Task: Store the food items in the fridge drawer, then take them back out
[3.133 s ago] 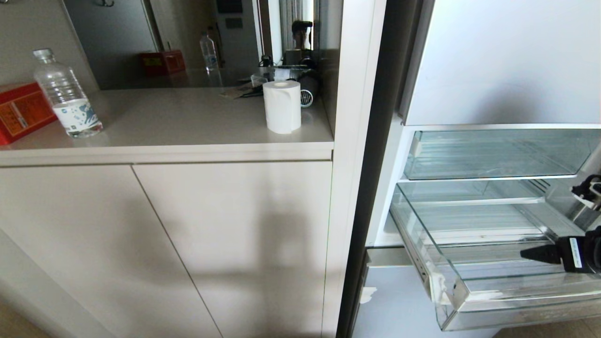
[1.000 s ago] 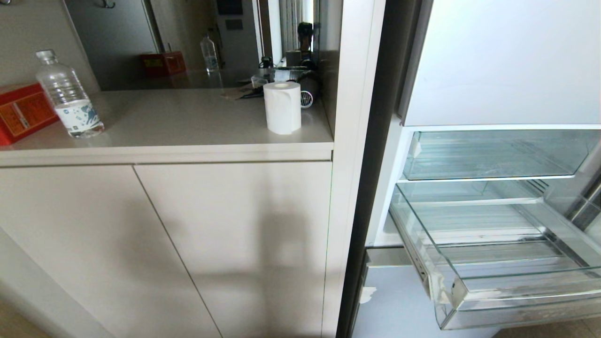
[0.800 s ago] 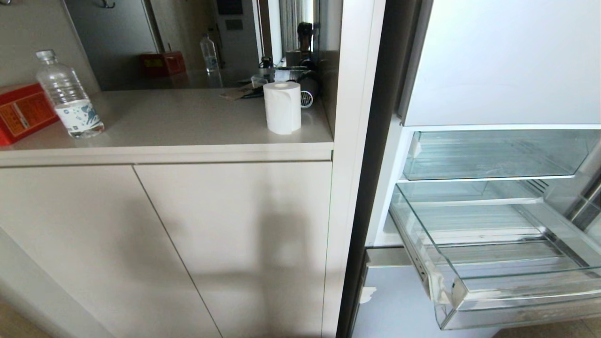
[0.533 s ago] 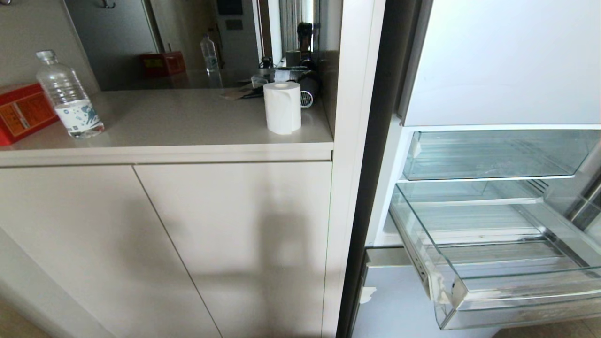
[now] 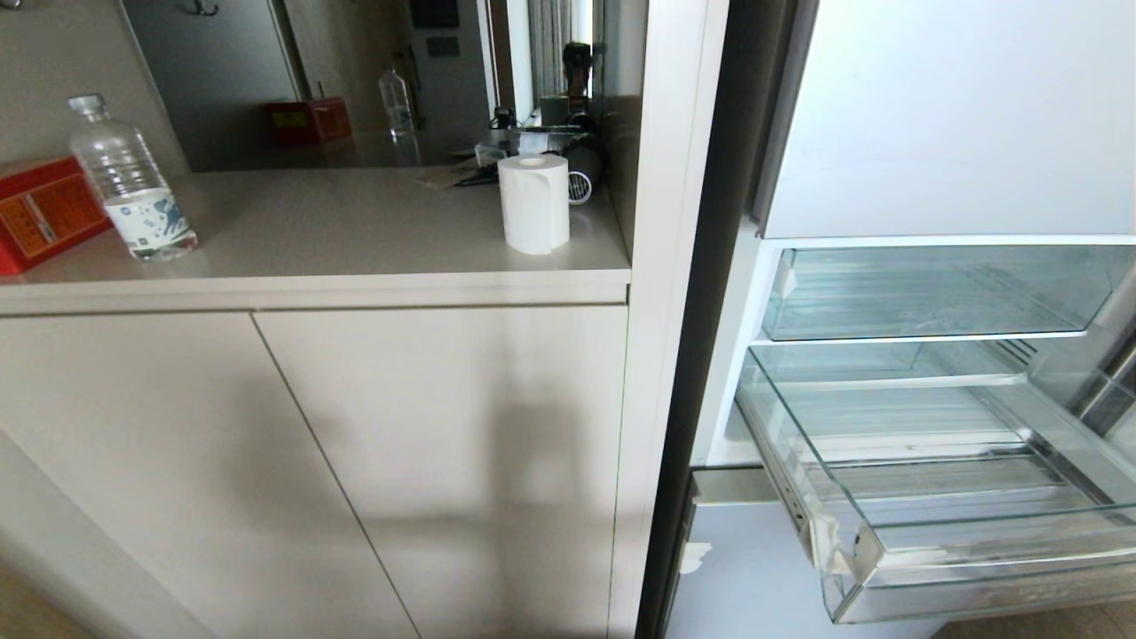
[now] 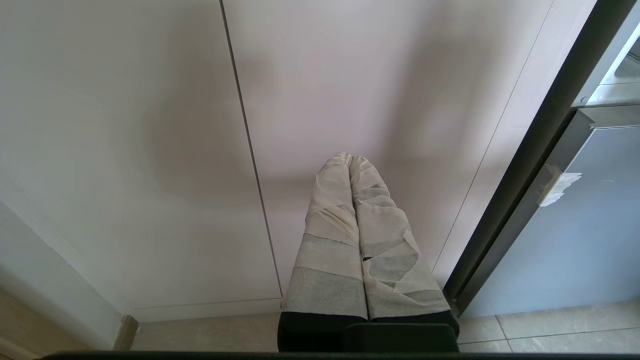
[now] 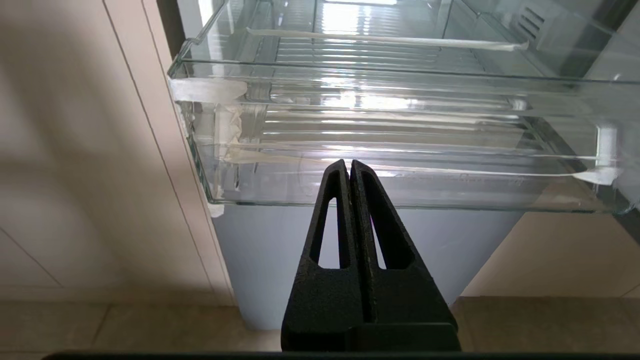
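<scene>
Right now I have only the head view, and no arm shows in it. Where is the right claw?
Observer: The right claw is low in front of the fridge drawer, pointing at its clear front wall, shut on nothing.
Operator: And the left claw?
Observer: The left claw, wrapped in pale tape, is shut too. It points at the cabinet door beside the fridge.

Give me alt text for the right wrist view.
The shut right gripper points at the front of the pulled-out clear fridge drawer, which looks empty. A beige cabinet stands beside it, tiled floor below.
</scene>
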Tool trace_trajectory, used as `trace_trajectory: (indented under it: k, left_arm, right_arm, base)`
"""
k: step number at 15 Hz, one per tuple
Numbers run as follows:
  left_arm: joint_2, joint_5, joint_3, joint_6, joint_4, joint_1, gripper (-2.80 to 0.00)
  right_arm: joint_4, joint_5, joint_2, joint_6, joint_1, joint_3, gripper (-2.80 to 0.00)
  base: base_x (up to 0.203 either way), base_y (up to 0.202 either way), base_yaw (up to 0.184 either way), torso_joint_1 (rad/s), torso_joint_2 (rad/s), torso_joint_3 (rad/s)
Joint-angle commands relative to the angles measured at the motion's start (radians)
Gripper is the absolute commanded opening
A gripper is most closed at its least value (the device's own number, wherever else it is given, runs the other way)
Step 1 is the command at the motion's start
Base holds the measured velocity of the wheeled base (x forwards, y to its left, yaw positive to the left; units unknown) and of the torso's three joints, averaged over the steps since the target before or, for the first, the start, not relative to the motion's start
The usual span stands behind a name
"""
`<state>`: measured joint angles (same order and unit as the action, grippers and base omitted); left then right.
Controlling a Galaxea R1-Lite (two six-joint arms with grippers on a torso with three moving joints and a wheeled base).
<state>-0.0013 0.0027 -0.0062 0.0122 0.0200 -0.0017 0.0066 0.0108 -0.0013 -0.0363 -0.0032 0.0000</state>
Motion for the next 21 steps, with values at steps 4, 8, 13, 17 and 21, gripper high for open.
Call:
trace_trajectory:
  k: [4, 8, 13, 17, 21]
  left_arm:
    - [0.001, 0.0, 0.0, 0.0, 0.0, 0.0, -2.8]
    - [0.001, 0.0, 0.0, 0.0, 0.0, 0.0, -2.8]
    - [0.0, 0.0, 0.0, 0.0, 0.0, 0.0, -2.8]
    - [0.001, 0.0, 0.0, 0.0, 0.0, 0.0, -2.8]
    - [0.001, 0.0, 0.0, 0.0, 0.0, 0.0, -2.8]
  right_arm:
    - [0.0, -0.005, 0.0, 0.007, 0.0, 0.0, -2.8]
    - [0.0, -0.006, 0.0, 0.01, 0.0, 0.0, -2.8]
    - [0.0, -0.006, 0.0, 0.009, 0.0, 0.0, -2.8]
    - [0.0, -0.006, 0.0, 0.01, 0.0, 0.0, -2.8]
    - [0.0, -0.006, 0.0, 0.012, 0.0, 0.0, -2.8]
  base:
    - [-0.002, 0.001, -0.019, 0.001, 0.0, 0.001]
    - [-0.002, 0.007, -0.16, 0.0, 0.0, 0.0]
    - [0.0, 0.006, -0.175, 0.006, 0.0, 0.002]
    - [0.0, 0.006, -0.174, -0.002, 0.0, 0.004]
    - [-0.002, 0.006, -0.164, 0.002, 0.0, 0.002]
